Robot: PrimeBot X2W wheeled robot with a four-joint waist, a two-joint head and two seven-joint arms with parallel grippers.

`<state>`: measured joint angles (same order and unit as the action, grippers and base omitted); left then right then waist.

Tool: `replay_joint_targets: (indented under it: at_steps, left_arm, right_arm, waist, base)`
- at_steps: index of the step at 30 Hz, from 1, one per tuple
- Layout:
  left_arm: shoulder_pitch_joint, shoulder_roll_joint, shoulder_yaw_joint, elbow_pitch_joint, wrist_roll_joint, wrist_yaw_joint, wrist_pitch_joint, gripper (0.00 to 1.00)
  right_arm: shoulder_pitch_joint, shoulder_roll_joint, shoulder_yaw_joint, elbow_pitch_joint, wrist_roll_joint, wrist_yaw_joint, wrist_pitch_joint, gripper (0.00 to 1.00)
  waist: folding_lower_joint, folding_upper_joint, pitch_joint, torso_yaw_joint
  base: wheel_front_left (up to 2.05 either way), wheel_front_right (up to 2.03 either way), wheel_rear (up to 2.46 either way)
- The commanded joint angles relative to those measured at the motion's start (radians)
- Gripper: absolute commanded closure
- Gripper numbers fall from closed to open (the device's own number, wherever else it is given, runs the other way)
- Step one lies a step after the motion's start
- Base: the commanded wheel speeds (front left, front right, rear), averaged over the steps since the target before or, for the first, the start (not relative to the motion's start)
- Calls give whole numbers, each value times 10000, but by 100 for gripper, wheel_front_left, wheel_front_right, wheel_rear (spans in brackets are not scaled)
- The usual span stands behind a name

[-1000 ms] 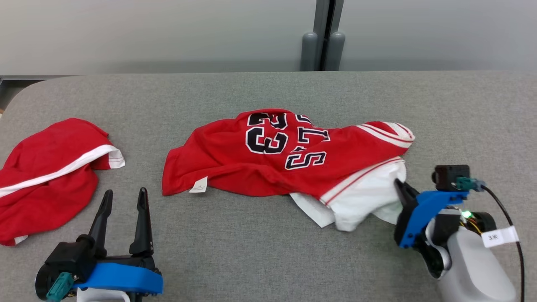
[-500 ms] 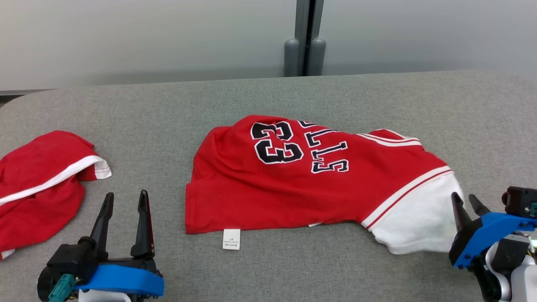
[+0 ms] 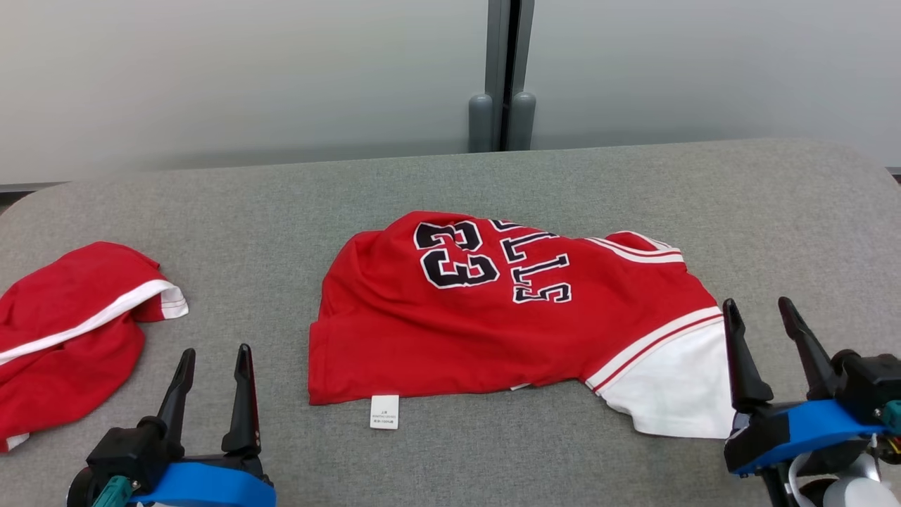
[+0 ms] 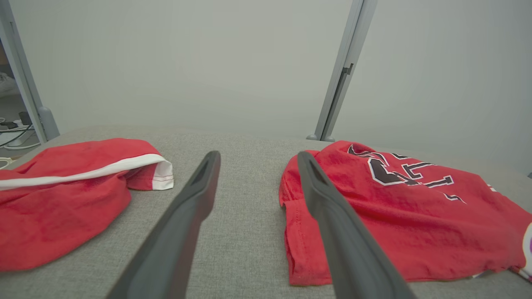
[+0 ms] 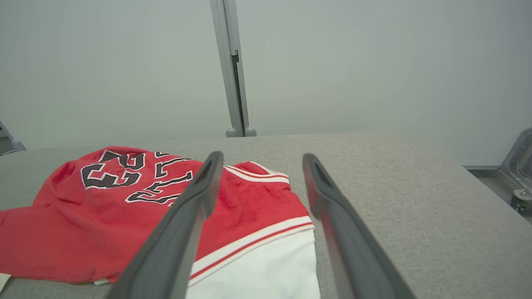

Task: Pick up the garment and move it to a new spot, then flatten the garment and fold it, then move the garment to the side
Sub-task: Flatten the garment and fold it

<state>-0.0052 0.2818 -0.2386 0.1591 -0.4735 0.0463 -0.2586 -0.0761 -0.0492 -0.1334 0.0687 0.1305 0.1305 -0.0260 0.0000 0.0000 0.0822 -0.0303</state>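
Observation:
The garment is a red jersey with black-and-white number and lettering and a white panel at its right end. It lies spread on the grey table, in the middle. The same garment shows right of the fingers in the left wrist view, and the garment lies low and left in the right wrist view. My right gripper stands open just right of the white panel, holding nothing. At the lower left my left gripper is open and apart from the cloth.
A second red garment with a white stripe lies crumpled at the table's left edge; this second garment also appears in the left wrist view. A grey post rises behind the table against a pale wall.
My right gripper, shut on the white end of the garment a second ago, pulled it to the right and flatter, then opened and let go. The camera has shifted too.

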Motion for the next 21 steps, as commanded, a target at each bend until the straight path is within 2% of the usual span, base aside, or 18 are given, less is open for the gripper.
replay_joint_targets:
  at_steps: [1, 13, 21]
  left_arm:
    - [106, 44, 26, 27, -4, 55, -44, 0]
    - [371, 135, -21, 188, -79, 166, 60, 0]
    - [457, 79, -59, 215, -89, 202, 27, 0]
  right_arm:
    - [261, -23, 144, -86, -61, 3, -241, 0]
    - [839, -23, 429, 3, -33, 5, -414, 0]
    - [882, -23, 529, 362, -535, 5, -750, 0]
  waist:
    - [0, 0, -72, -70]
    - [0, 0, -532, -182]
    - [0, 0, -585, -177]
  base:
    - [0, 0, 0]
    - [0, 0, 0]
    - [0, 0, 0]
